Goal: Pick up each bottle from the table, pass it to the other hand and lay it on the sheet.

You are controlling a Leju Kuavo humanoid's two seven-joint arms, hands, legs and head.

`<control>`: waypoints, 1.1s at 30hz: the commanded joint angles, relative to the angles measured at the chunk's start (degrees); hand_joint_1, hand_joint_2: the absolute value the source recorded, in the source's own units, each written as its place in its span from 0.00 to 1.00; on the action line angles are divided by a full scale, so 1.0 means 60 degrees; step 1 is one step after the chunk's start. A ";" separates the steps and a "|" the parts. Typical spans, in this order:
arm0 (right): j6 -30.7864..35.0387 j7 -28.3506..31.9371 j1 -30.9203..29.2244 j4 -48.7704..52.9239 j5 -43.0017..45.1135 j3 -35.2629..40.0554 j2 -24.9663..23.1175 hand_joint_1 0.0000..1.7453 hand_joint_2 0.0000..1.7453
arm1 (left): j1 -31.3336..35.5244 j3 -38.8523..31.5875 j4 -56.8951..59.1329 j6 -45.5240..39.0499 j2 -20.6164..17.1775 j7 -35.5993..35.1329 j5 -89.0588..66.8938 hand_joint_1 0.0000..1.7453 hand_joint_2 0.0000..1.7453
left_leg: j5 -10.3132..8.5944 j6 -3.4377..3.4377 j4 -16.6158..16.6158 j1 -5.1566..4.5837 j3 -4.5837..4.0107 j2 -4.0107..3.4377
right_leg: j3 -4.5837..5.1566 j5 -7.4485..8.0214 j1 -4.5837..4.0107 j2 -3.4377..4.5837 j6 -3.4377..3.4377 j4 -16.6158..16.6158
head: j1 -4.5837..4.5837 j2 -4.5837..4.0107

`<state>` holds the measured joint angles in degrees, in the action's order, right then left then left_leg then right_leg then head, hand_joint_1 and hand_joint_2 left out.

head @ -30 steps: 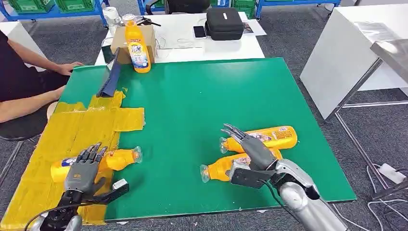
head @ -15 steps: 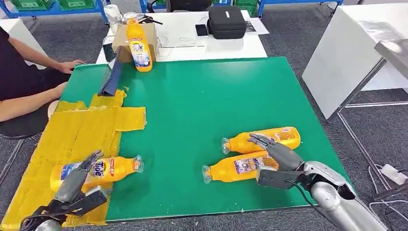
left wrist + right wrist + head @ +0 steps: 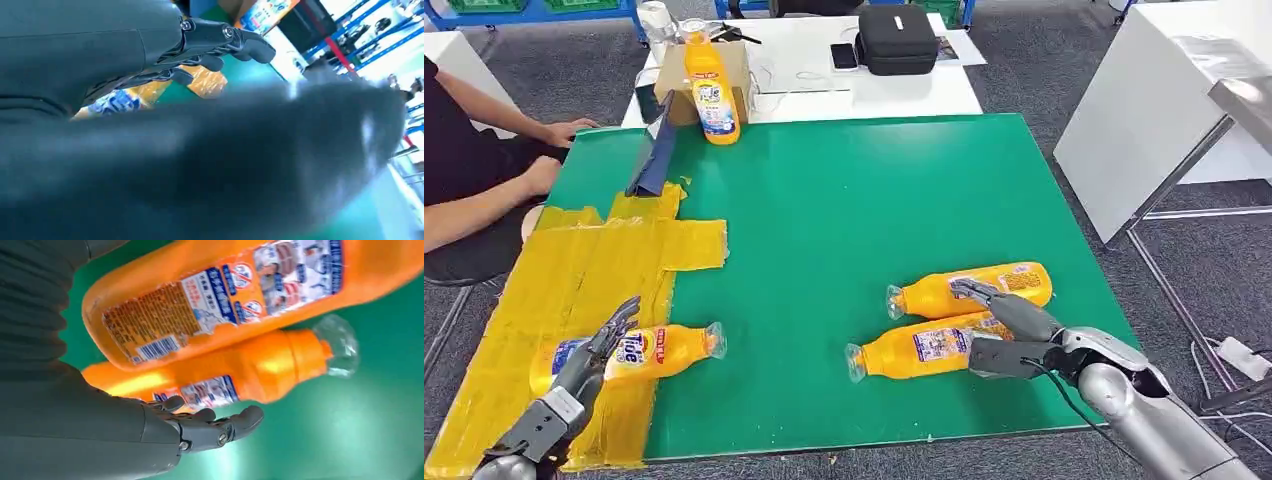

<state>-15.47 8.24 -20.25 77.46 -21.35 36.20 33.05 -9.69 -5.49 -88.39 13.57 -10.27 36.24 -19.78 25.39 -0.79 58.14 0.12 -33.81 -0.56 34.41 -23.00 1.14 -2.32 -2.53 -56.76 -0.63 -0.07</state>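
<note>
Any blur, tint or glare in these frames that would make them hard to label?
Head view: sharp and evenly lit, green table readable. Left wrist view: a blurred dark mass covers most of the frame; only the left hand looks crisp; bluish cast, bright background. Right wrist view: mostly sharp, labels on the orange bottles readable, slight softness at the edges.

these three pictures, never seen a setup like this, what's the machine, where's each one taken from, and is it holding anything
It is a two-armed humanoid robot. The wide picture comes from its head, looking down at a green table. The other two come from cameras at its wrists, so they look tilted.

A yellow sheet covers the table's left side, with one orange bottle lying on it. The left robot hand is open beside that bottle, holding nothing. Two more orange bottles lie to the right: the nearer bottle and the farther bottle. The right robot hand reaches over the nearer one, fingers spread, not yet gripping. Another bottle stands at the far edge, and a person's arm rests at left.
</note>
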 commanded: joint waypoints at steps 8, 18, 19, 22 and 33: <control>0.0142 0.0092 -0.0735 -0.2033 -0.0376 0.1351 -0.0733 0.00 1.00 | 0.0336 -0.0480 0.0212 0.0273 0.0504 -0.0082 0.0284 0.00 0.00 | 0.0000 0.0010 -0.0013 0.0016 0.0008 -0.0014 | -0.0001 0.0011 -0.0016 0.0049 0.0022 0.0024 | 0.0000 0.0000; 0.0234 0.0074 -0.0786 -0.2068 -0.0605 0.1632 -0.0857 0.00 1.00 | 0.0275 -0.0537 0.0187 0.0319 0.0562 -0.0097 0.0319 0.00 0.00 | -0.0001 0.0011 -0.0010 0.0012 0.0004 -0.0016 | 0.0005 0.0006 -0.0011 0.0046 0.0023 0.0017 | 0.0000 0.0000; 0.0234 0.0074 -0.0786 -0.2068 -0.0605 0.1632 -0.0857 0.00 1.00 | 0.0275 -0.0537 0.0187 0.0319 0.0562 -0.0097 0.0319 0.00 0.00 | -0.0001 0.0010 -0.0011 0.0013 0.0006 -0.0016 | 0.0003 0.0004 -0.0011 0.0039 0.0021 0.0017 | -0.0004 0.0000; 0.0222 0.0041 -0.0806 -0.2108 -0.0748 0.1782 -0.0879 0.00 1.00 | 0.0270 -0.0545 0.0173 0.0316 0.0588 -0.0111 0.0326 0.00 0.00 | 0.0002 0.0010 -0.0015 0.0012 0.0013 -0.0027 | -0.0001 0.0005 -0.0011 0.0051 0.0021 0.0021 | 0.0000 0.0000; -0.0016 -0.0044 -0.1340 -0.5018 -0.2427 0.4643 -0.1966 0.80 1.00 | 0.1207 0.0157 0.0981 0.0144 0.0683 -0.0510 0.0502 0.00 0.00 | -0.0007 0.0021 -0.0034 0.0025 0.0077 -0.0018 | -0.0051 0.0014 -0.0032 0.0045 0.0024 0.0052 | 0.0004 0.0000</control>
<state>-13.70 7.30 -27.52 62.47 -34.36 50.22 25.97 -7.42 -7.26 -88.48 15.15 -7.50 34.21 -17.53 25.49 -0.69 58.13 0.15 -33.52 -0.89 34.37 -23.00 1.02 -2.02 -2.51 -56.72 -0.61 -0.07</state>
